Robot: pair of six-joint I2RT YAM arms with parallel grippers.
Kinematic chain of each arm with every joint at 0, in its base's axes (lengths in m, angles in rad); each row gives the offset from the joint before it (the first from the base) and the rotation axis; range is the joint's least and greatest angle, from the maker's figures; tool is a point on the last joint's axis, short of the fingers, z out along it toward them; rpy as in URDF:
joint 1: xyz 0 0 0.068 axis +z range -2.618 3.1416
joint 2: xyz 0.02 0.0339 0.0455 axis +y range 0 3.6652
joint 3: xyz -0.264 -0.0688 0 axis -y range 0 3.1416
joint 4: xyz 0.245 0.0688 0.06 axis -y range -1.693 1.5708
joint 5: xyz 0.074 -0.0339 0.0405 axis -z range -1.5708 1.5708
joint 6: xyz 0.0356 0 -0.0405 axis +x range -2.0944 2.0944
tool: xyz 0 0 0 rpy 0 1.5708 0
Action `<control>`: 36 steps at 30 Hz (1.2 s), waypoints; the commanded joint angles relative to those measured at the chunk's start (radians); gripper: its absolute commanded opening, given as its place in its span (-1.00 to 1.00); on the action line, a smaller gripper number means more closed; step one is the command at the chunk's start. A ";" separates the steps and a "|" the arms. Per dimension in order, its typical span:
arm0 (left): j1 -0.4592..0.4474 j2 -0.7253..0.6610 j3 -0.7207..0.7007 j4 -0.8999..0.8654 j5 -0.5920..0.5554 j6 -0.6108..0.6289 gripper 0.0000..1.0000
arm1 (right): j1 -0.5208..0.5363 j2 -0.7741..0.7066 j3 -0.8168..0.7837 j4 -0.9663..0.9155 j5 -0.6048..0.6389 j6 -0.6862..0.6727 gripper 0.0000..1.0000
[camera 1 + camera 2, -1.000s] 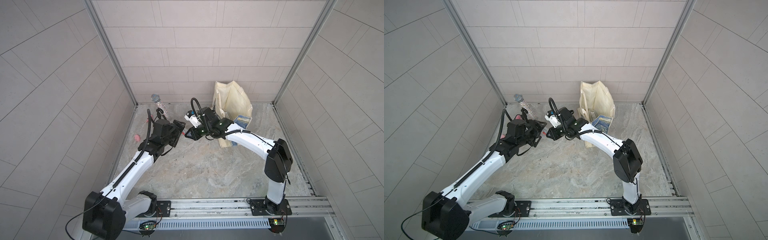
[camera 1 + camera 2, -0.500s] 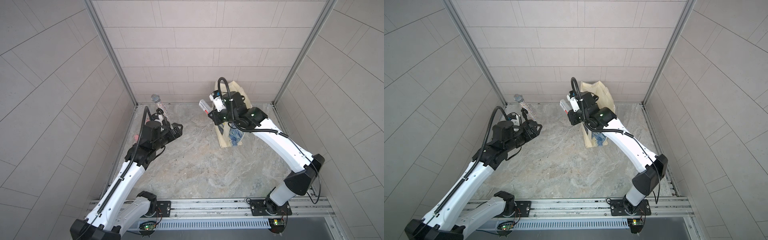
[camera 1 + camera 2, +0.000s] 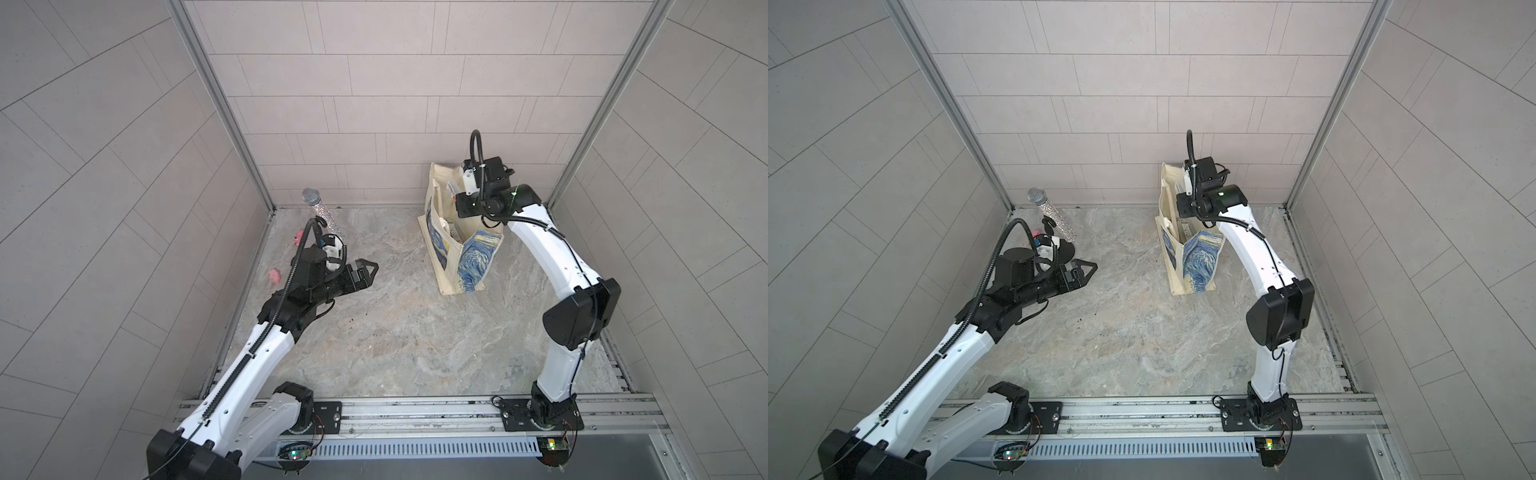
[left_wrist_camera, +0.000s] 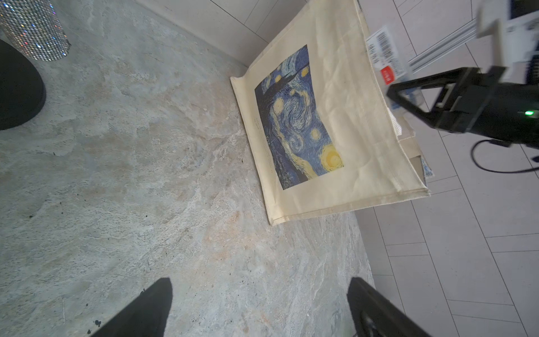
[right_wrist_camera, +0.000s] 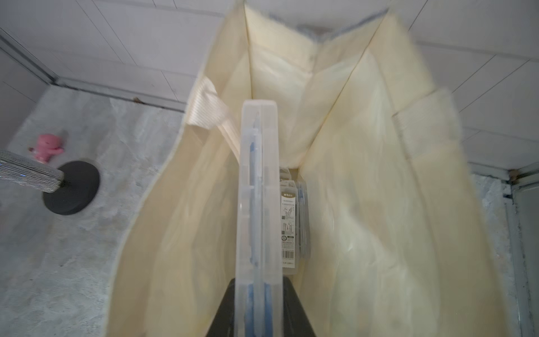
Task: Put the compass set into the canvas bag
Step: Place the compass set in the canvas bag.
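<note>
Left edge: two small pink figurines [image 3: 274,276] lie close to the left wall, well apart from the bag.
Microphone: a rhinestone-covered microphone [image 3: 320,212] leans on a round black base [image 5: 71,188] in the back left corner. Its glittering facets show best in the left wrist view [image 4: 35,32].
Left end effector: the left end effector [image 4: 259,306] has its black fingers spread wide and holds nothing. It hovers over bare stone just beside the microphone base.
Open room: the marbled grey tabletop [image 3: 395,332] is bare across its middle and front, between the two arms.
Canvas bag: the canvas bag [image 3: 461,257] stands upright near the back wall with its mouth open. It is cream cloth with a blue-and-yellow swirl print [image 4: 300,116].
Compass set: the compass set [image 5: 258,189], a flat clear plastic case with blue parts inside, is held edge-on above the bag's mouth, near a ribbed webbing handle [image 5: 210,108].
Right end effector: the right end effector [image 5: 258,283] is clamped narrowly on the case's lower end.
The right wrist view: it best shows the cream lining and a labelled packet [image 5: 290,221] at the bottom of the bag.
Only the left wrist view: it shows a barcode label on the case [image 4: 382,55].
</note>
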 commanded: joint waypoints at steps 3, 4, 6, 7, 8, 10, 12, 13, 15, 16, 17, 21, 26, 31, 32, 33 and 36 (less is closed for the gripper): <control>0.003 0.010 -0.020 0.030 0.015 0.026 1.00 | -0.005 0.136 0.097 -0.092 0.090 -0.038 -1.00; 0.003 0.014 -0.020 0.032 0.016 0.026 0.99 | -0.005 0.168 0.120 -0.110 0.096 -0.044 -1.00; 0.002 0.018 -0.019 0.032 0.014 0.027 0.99 | -0.005 0.217 0.154 -0.139 0.112 -0.047 -1.00; 0.002 0.022 -0.018 0.032 0.015 0.026 0.99 | -0.007 0.238 0.167 -0.150 0.113 -0.046 -1.00; 0.002 0.024 -0.017 0.033 0.016 0.027 0.99 | -0.010 0.257 0.176 -0.157 0.111 -0.043 -1.00; 0.003 0.027 -0.016 0.034 0.017 0.027 0.99 | -0.014 0.281 0.184 -0.160 0.095 -0.038 -1.00; 0.003 0.029 -0.014 0.033 0.012 0.028 0.99 | -0.016 0.297 0.186 -0.163 0.088 -0.036 -1.00; 0.003 0.031 -0.011 0.032 0.009 0.029 1.00 | -0.017 0.306 0.186 -0.164 0.091 -0.035 -1.00; 0.004 0.034 -0.013 0.034 0.010 0.029 0.99 | -0.023 0.328 0.187 -0.162 0.084 -0.034 -1.00; 0.004 0.037 -0.014 0.035 0.011 0.028 0.99 | -0.028 0.339 0.189 -0.162 0.077 -0.032 -1.00; 0.003 0.039 -0.014 0.035 0.012 0.028 0.99 | -0.032 0.347 0.189 -0.163 0.072 -0.030 -1.00; 0.003 0.038 -0.014 0.035 0.012 0.028 0.99 | -0.045 0.379 0.187 -0.173 0.077 0.006 -1.00; 0.003 0.042 -0.009 0.034 0.012 0.029 0.99 | -0.054 0.414 0.186 -0.185 0.068 0.021 -0.90; 0.003 0.028 -0.023 0.074 0.058 0.029 0.99 | -0.062 0.427 0.194 -0.189 0.054 0.029 -0.60; 0.002 0.027 -0.024 0.090 0.076 0.029 0.99 | -0.062 0.424 0.204 -0.193 0.050 0.029 -0.51; 0.003 0.028 -0.025 0.104 0.094 0.027 0.99 | -0.062 0.421 0.220 -0.205 0.045 0.029 -0.40; 0.003 0.038 -0.012 0.120 0.117 0.028 0.99 | -0.062 0.391 0.274 -0.246 0.045 0.032 -0.11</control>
